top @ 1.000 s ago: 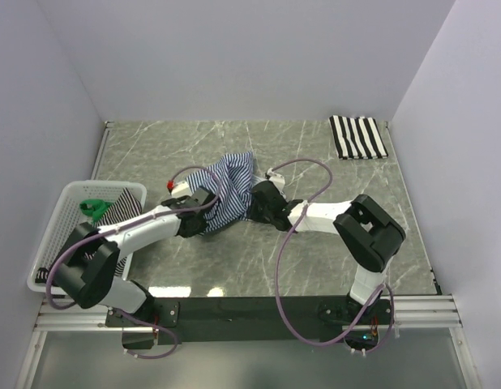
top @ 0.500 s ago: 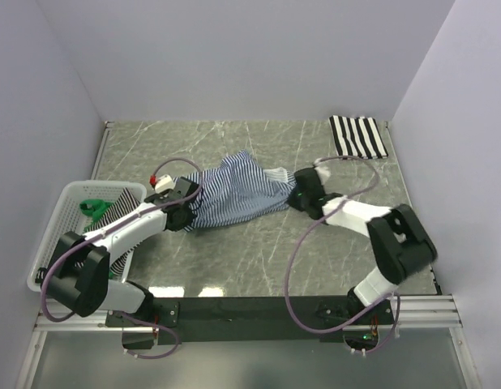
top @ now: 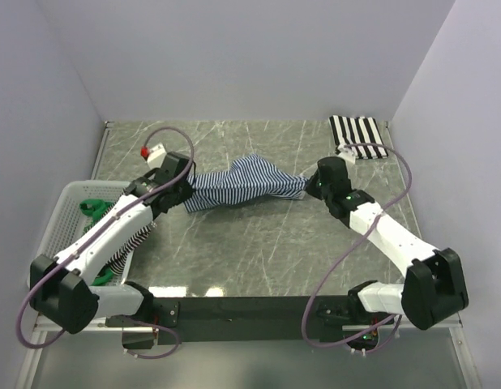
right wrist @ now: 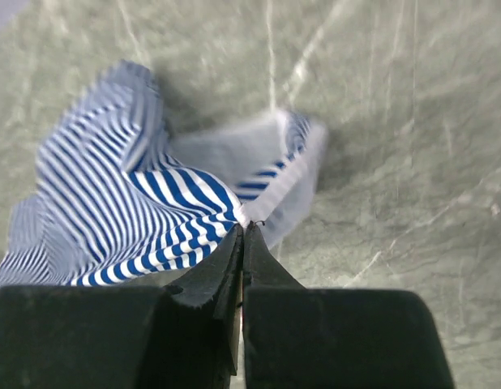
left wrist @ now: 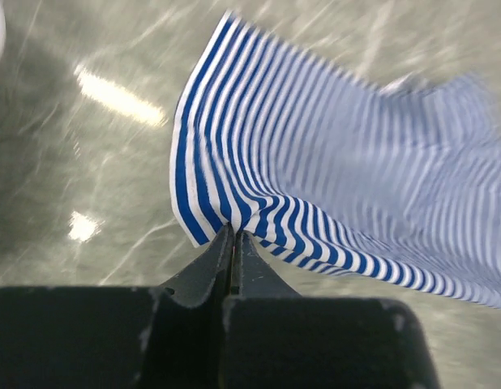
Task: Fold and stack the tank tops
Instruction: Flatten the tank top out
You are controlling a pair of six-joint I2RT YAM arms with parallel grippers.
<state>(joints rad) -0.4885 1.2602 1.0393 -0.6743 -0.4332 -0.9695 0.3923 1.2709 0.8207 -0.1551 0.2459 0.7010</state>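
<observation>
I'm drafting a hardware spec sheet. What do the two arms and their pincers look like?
The left arm and right arm have white tubular links joined by bulky black joints, each trailing a looping purple cable. A small white block with a red tip sits by the left wrist. The left pincer and right pincer each have two black fingers tapering to thin points.

The overhead view looks down from high above the near edge, facing the plain pale back wall (top: 250,57), and takes in the whole grey-green marbled surface (top: 259,259). The left wrist view sits just behind the dark left pincer (left wrist: 233,237), looking along its tips, which are pinched on one edge of the thin navy-and-white striped soft tank top (left wrist: 331,186), very close. The right wrist view sits likewise behind the dark right pincer (right wrist: 244,229), pinched on the opposite end. All three views share that garment and the marbled stone beneath it.
</observation>
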